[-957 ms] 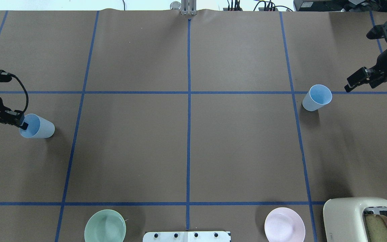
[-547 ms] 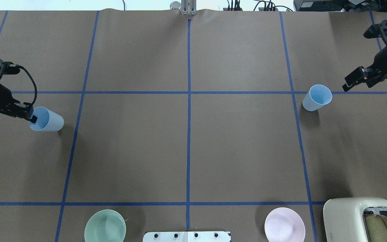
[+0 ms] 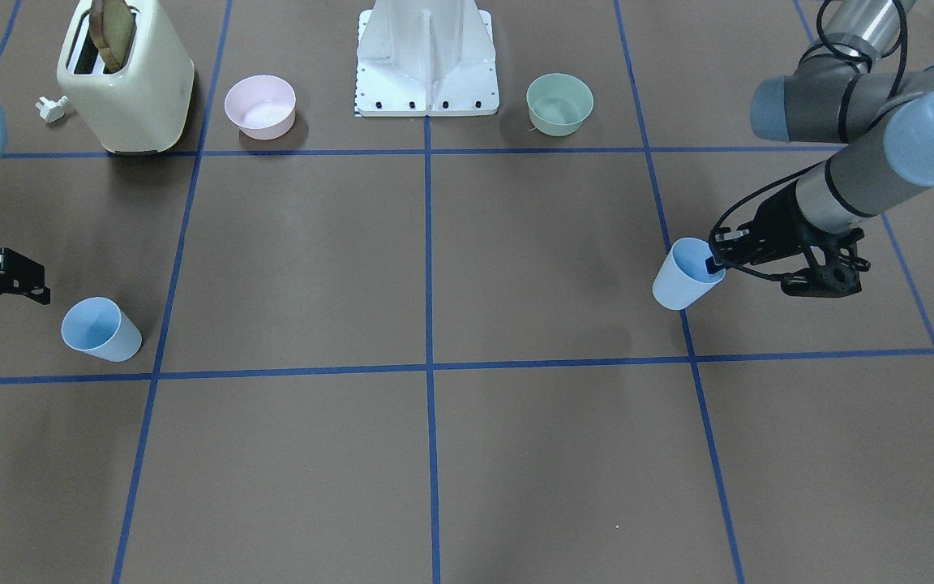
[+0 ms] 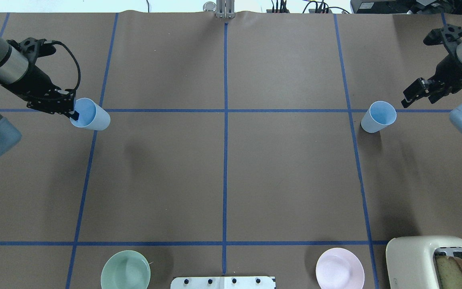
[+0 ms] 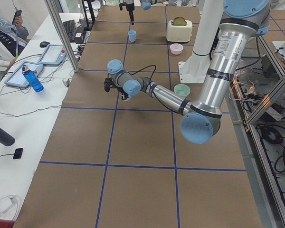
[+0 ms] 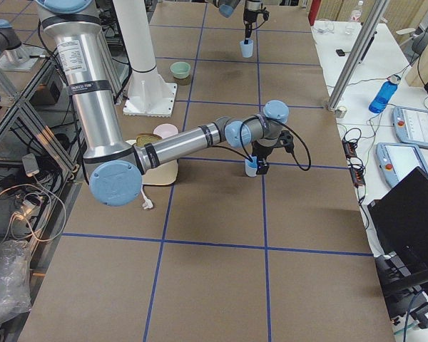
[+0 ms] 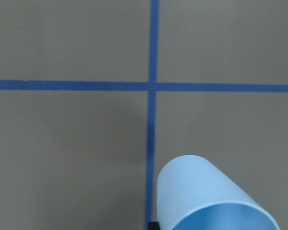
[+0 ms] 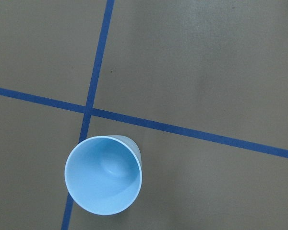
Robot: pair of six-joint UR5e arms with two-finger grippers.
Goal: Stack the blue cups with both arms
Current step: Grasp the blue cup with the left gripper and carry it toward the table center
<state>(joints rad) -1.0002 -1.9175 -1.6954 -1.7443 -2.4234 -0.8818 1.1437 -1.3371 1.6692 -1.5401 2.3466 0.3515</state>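
Presently the left tool [image 4: 72,114] is clamped on the rim of one blue cup [image 4: 94,117], holding it above the desk [image 4: 223,180]. The right tool [image 4: 412,94], jaws apart, hovers beside the standing cup [image 4: 379,116]. Next, likely, it must drop and grip that rim.

Whole middle of the table [image 4: 223,172], between the cup [image 4: 94,117] pinched in the left gripper [image 4: 74,115] and the other cup [image 4: 377,118] standing near the right gripper [image 4: 408,96], is wide open, and the stuff in the way sits along the robot's edge: green bowl [image 4: 125,269], white base [image 4: 223,282], pink bowl [image 4: 339,268], toaster [image 4: 415,257].
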